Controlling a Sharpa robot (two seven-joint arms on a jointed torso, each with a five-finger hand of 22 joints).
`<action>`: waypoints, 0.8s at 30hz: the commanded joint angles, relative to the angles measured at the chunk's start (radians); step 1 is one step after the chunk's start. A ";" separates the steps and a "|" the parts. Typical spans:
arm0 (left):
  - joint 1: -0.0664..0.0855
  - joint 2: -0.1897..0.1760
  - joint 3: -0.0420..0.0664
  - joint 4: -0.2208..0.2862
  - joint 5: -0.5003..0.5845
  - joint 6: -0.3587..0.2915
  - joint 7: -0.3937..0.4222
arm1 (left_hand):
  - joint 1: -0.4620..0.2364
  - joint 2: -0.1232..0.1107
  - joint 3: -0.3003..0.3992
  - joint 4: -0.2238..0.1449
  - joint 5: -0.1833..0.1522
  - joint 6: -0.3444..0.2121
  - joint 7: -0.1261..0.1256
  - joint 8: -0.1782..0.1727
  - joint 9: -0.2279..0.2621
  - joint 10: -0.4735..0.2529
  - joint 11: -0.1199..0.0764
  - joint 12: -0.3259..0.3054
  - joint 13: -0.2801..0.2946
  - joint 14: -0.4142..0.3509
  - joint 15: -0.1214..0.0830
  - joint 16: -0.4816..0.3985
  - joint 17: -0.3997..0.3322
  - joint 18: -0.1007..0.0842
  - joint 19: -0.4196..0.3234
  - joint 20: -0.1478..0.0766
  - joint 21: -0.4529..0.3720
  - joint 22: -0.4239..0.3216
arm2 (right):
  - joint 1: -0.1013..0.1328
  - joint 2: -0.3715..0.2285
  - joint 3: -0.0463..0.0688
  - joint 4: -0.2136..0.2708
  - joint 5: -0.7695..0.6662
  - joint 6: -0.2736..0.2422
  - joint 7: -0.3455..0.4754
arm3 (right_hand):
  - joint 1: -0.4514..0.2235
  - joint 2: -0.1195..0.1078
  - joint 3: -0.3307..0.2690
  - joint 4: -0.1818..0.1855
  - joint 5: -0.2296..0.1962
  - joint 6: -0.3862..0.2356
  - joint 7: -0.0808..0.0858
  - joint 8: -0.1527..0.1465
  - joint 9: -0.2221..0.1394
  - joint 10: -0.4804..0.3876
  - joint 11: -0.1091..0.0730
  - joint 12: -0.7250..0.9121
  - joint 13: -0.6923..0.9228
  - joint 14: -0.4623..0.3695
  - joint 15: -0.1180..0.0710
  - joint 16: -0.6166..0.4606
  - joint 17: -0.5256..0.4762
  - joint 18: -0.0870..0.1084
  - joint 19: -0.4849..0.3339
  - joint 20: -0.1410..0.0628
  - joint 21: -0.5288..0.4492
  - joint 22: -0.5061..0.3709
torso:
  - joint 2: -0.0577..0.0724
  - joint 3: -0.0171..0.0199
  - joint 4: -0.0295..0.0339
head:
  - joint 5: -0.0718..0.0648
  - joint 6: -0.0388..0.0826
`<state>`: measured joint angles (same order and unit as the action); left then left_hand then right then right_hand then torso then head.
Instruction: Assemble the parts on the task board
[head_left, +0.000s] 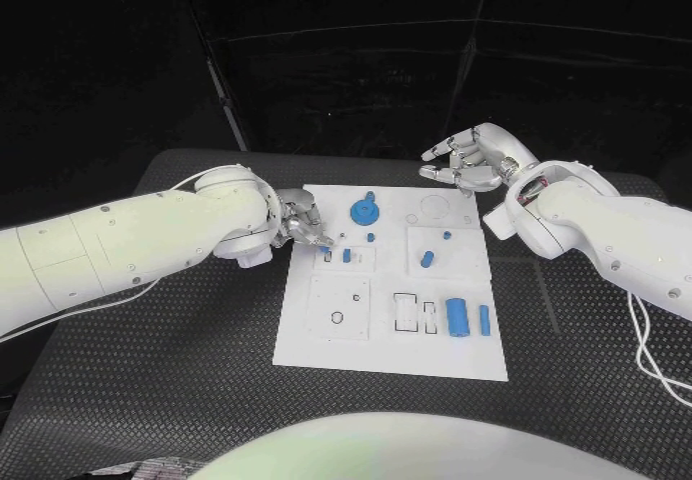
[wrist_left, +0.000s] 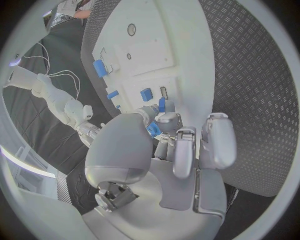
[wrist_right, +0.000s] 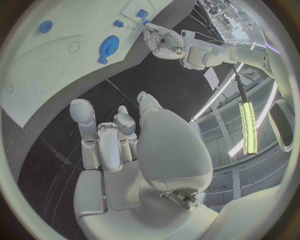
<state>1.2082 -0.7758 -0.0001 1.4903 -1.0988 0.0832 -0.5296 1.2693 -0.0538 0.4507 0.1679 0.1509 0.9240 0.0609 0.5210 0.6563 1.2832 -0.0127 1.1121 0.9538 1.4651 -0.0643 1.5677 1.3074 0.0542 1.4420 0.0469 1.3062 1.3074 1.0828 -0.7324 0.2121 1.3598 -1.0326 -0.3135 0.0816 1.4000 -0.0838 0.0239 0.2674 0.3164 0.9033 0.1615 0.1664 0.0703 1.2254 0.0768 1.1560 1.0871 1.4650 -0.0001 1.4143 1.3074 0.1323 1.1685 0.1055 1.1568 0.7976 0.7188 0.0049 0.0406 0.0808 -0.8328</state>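
Observation:
The white task board lies mid-table with several blue parts on it. A round gear-like part sits near the far edge, and a cylinder and a bar at the near right. My left hand hovers over the board's left edge by a slotted block. Between its thumb and fingers it pinches a small blue part. My right hand hangs above the far right corner with loosely bent fingers and nothing in it. The right wrist view shows the gear.
Small blue pegs stand in the board's right middle block. A round recess lies at the far right of the board. Black ribbed matting surrounds the board. White cables trail along the right arm.

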 joint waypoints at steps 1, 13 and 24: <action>-0.001 0.001 0.001 0.003 -0.041 0.019 -0.003 | 0.001 0.008 0.102 -0.094 -0.001 -0.006 -0.001 0.009 0.003 0.005 -0.001 0.004 0.001 0.106 -0.005 0.003 0.263 0.010 0.002 -0.005 0.000 0.082 | 0.002 -0.001 0.000 0.002 0.000 0.005 0.008 | -0.005 0.003 -0.003 0.000 0.005 -0.005 -0.001 0.007 -0.001 -0.007 -0.003 0.003 -0.001 0.045 -0.003 -0.006 0.006 0.010 -0.006 0.000 -0.006 -0.002 | 0.000 0.0005 -0.0005 | -0.001 -0.002; -0.010 0.005 0.001 -0.001 -0.045 0.043 -0.005 | -0.006 0.005 0.107 -0.092 -0.002 -0.006 -0.002 0.016 0.006 0.004 -0.002 0.005 0.000 0.106 -0.006 0.003 0.263 0.010 0.002 -0.005 0.000 0.082 | 0.001 0.000 0.000 0.002 0.000 0.006 0.009 | -0.005 0.003 -0.004 0.000 0.005 -0.005 -0.001 0.007 -0.001 -0.008 -0.003 0.003 -0.002 0.045 -0.003 -0.007 0.006 0.011 -0.006 0.000 -0.007 -0.003 | 0.000 0.0010 -0.0006 | -0.003 -0.008; -0.015 0.010 0.001 -0.005 -0.045 0.060 -0.006 | -0.009 0.004 0.108 -0.092 -0.002 -0.006 -0.003 0.018 0.007 0.005 -0.002 0.006 0.001 0.106 -0.006 0.003 0.263 0.010 0.003 -0.005 0.000 0.083 | 0.001 -0.001 0.000 0.002 0.000 0.006 0.009 | -0.005 0.003 -0.004 0.000 0.005 -0.005 -0.001 0.007 -0.001 -0.008 -0.003 0.003 -0.002 0.045 -0.003 -0.007 0.006 0.011 -0.006 0.000 -0.007 -0.003 | -0.001 0.0008 0.0005 | -0.003 -0.011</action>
<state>1.1969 -0.7676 0.0030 1.4855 -1.1365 0.1153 -0.5312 1.2627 -0.0554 0.4669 0.1627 0.1505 0.9221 0.0628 0.5356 0.6626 1.2865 -0.0127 1.1121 0.9537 1.4651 -0.0642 1.5677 1.3074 0.0542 1.4419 0.0469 1.3062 1.3075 1.0821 -0.7333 0.2121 1.3602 -1.0325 -0.3123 0.0818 1.4000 -0.0838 0.0240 0.2674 0.3164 0.9034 0.1615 0.1704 0.0703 1.2218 0.0732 1.1560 1.0870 1.4650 -0.0001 1.4143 1.3073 0.1322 1.1685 0.1055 1.1568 0.7961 0.7186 0.0057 0.0400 0.0780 -0.8430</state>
